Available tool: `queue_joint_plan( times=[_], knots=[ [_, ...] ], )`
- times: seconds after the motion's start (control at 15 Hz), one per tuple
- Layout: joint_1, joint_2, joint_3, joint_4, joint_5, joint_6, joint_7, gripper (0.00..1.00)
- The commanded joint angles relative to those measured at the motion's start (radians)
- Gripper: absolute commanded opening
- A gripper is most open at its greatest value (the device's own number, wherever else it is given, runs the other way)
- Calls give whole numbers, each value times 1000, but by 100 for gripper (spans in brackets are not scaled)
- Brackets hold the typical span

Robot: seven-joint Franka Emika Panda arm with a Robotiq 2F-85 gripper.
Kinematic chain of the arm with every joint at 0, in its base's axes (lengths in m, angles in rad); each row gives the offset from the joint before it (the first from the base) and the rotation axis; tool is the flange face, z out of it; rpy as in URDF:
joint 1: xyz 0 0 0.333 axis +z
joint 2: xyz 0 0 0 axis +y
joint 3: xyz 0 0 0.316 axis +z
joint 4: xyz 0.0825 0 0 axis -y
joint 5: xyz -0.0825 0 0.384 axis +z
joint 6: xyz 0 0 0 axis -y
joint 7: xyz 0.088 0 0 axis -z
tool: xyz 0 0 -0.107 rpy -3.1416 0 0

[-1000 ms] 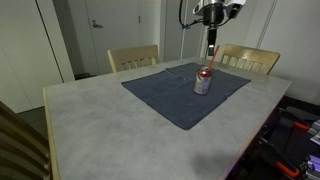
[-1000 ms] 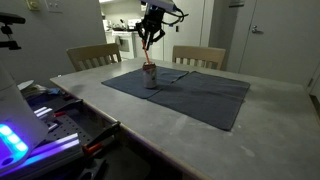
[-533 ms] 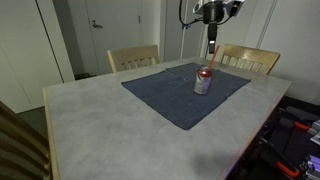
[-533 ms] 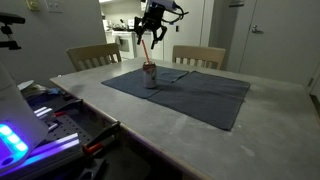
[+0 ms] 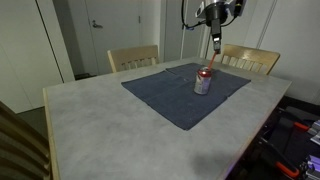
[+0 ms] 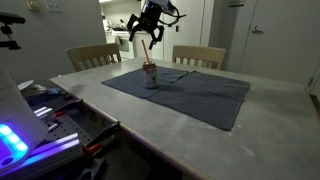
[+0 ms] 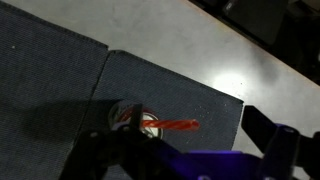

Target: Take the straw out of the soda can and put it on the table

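One thin red drinking straw [image 6: 147, 52] leans free of my open tool [image 6: 146, 36]; its lower end rests inside the small silver-grey soda can [image 6: 150, 77], upper centre, on the dark blue cloth mat [image 6: 205, 95].

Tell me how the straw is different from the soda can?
The straw is thin and red; the soda can is stubby and silver-grey. The straw leans slanted in the can; the can stands upright on the blue mat. Both show some red.
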Motion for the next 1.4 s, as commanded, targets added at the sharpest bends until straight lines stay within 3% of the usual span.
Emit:
queue_joint_plan(
  times=[0.0,0.13,0.4,0.67,0.93,1.13,1.33],
  knots=[
    [-15,4,11,-5,6,-16,32,100],
    [-14,4,11,-6,5,-8,47,97],
    [-16,7,10,1,1,-12,65,69],
    [-14,6,12,-1,-1,-10,82,52],
    [-15,1,11,-5,-1,-12,91,49],
    [-15,-14,7,-25,1,-1,141,77],
    [-5,-34,7,-56,-7,16,260,97]
  ],
)
